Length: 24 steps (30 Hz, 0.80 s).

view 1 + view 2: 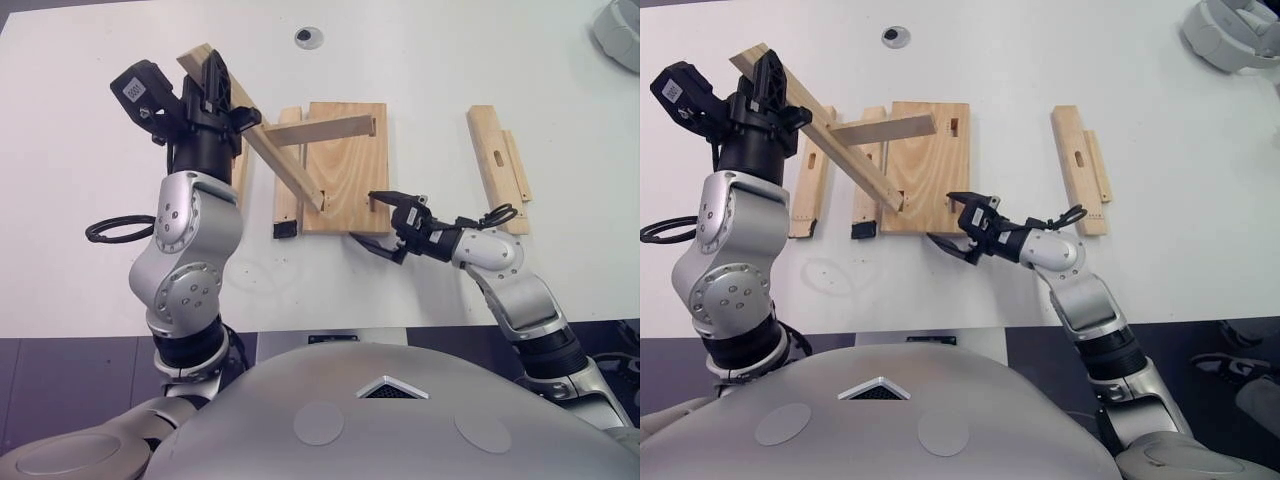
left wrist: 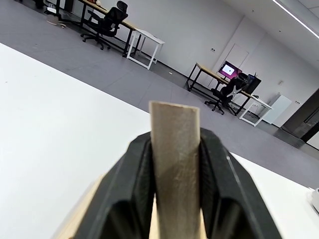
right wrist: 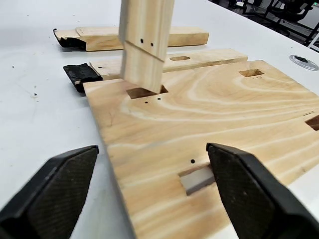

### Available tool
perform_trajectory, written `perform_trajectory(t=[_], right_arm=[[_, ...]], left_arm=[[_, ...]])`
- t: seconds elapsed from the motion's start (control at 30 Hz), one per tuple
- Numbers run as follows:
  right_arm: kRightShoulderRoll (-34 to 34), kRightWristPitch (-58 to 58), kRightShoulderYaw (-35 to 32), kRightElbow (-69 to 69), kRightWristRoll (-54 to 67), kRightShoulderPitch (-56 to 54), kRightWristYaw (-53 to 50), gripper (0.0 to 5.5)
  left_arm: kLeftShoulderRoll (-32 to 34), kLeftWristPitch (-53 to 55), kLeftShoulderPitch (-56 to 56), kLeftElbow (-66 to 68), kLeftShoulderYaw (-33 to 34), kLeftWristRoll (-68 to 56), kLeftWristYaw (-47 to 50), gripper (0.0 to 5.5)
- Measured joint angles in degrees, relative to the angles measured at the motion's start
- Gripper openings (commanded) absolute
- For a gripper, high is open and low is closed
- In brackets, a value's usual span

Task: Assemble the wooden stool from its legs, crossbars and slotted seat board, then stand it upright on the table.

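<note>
The slotted seat board (image 1: pixel 350 170) lies flat mid-table. My left gripper (image 1: pixel 214 82) is shut on a wooden leg (image 1: pixel 280 160) that slants down to the board, its lower end held just over a slot (image 3: pixel 146 91). A crossbar (image 1: pixel 325 128) sticks out from this leg over the board. In the left wrist view both fingers (image 2: pixel 127 199) press on the leg's end (image 2: pixel 175 159). My right gripper (image 1: pixel 385 220) is open at the board's near right corner, with a finger (image 3: pixel 52 191) on each side of the board edge (image 3: pixel 164 199). Two more legs (image 1: pixel 868 170) (image 1: pixel 812 185) lie left of the board.
Another leg with a strip beside it (image 1: pixel 497 165) lies right of the board. A black cable loop (image 1: pixel 118 231) sits at the left, a round grommet (image 1: pixel 309 38) at the back, and a white object (image 1: pixel 615 30) in the far right corner. The table's front edge (image 1: pixel 330 325) is close.
</note>
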Motion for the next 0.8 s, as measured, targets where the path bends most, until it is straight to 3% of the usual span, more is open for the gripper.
perform_trajectory(t=[0.27,0.53,0.8], right_arm=[[-0.23,0.18,-1.86,-0.35,1.74,-0.53,1.24,4.04],[-0.45,0.19,-2.79,0.38,1.76,-1.12,1.93,4.04],[-0.19,0.18,-2.85,1.53,1.75,-2.29,2.10,4.04]], left_arm=[[-3.82,-0.86,2.29,-1.71,-3.41,7.25,-2.09,1.02],[-4.52,3.17,4.68,-7.60,-2.32,10.46,-1.67,1.02],[-6.61,-1.14,5.05,-3.98,-2.32,12.07,-3.67,1.02]])
